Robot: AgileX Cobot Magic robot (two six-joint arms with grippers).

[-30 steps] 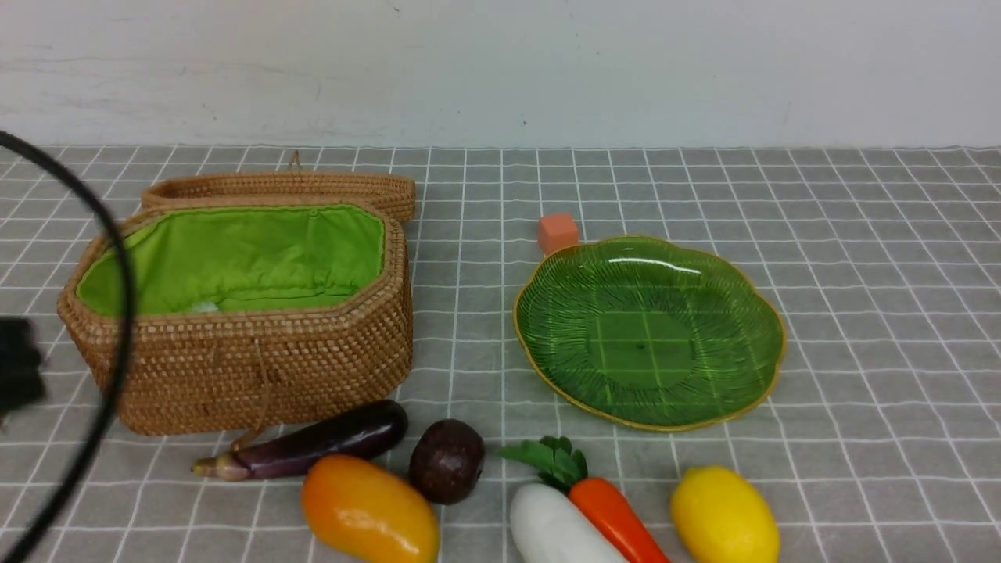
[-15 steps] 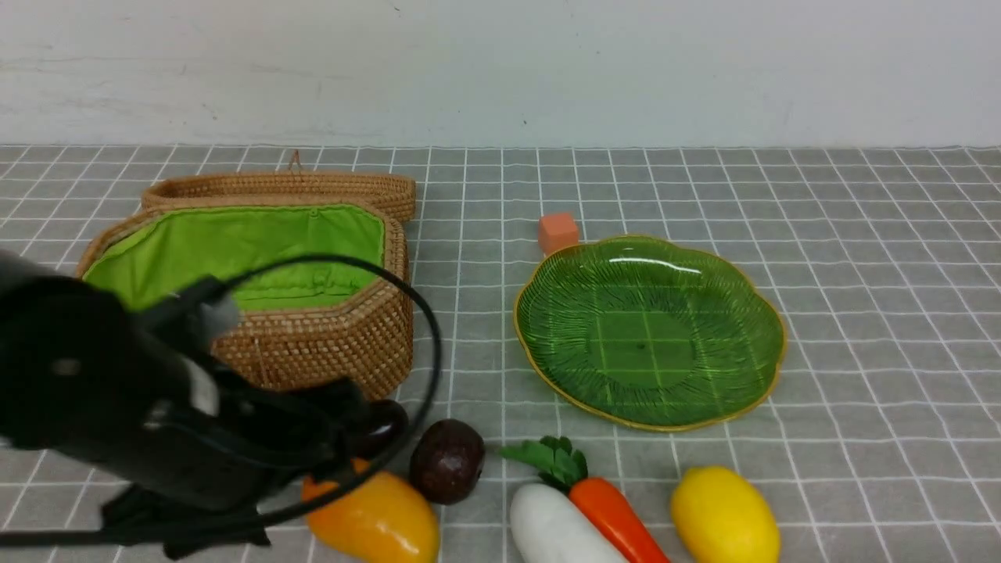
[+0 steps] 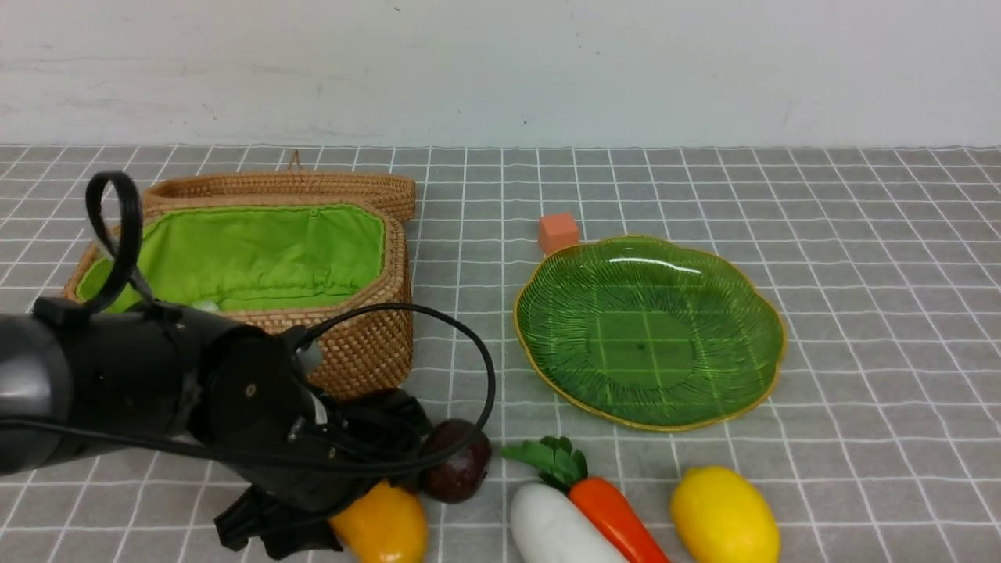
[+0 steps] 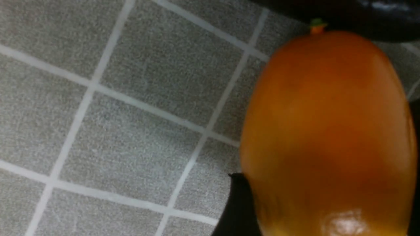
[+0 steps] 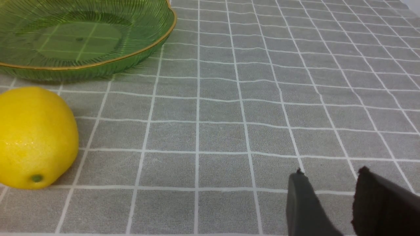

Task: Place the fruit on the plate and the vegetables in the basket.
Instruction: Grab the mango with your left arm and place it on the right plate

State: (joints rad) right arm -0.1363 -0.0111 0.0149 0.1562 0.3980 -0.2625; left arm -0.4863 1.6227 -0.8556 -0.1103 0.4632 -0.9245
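My left arm reaches low across the front left. The left gripper [image 4: 325, 157] is open and straddles the orange-yellow mango [image 4: 328, 131] [image 3: 383, 530], which lies on the cloth with a dark finger on each side. The purple eggplant [image 4: 344, 13] lies just beyond the mango and is hidden by the arm in the front view. The maroon fruit [image 3: 461, 473] touches the arm's cable. The white radish [image 3: 551, 532], carrot [image 3: 618, 520] and lemon [image 3: 723, 516] [image 5: 32, 137] lie along the front. The basket [image 3: 360, 344] stands open at the left. The green plate [image 3: 774, 367] [image 5: 98, 62] is empty. My right gripper [image 5: 330, 170] is open over bare cloth.
A small orange-pink cube [image 3: 557, 231] sits just behind the plate. The wicker lid [image 3: 281, 186] leans behind the basket. A black cable loop [image 3: 489, 375] arcs from my left arm past the basket's front corner. A white wall closes the back.
My left arm has swung in from the left edge and come down over the mango, covering the eggplant. The maroon fruit has shifted slightly right. The right gripper's opening looks unchanged.
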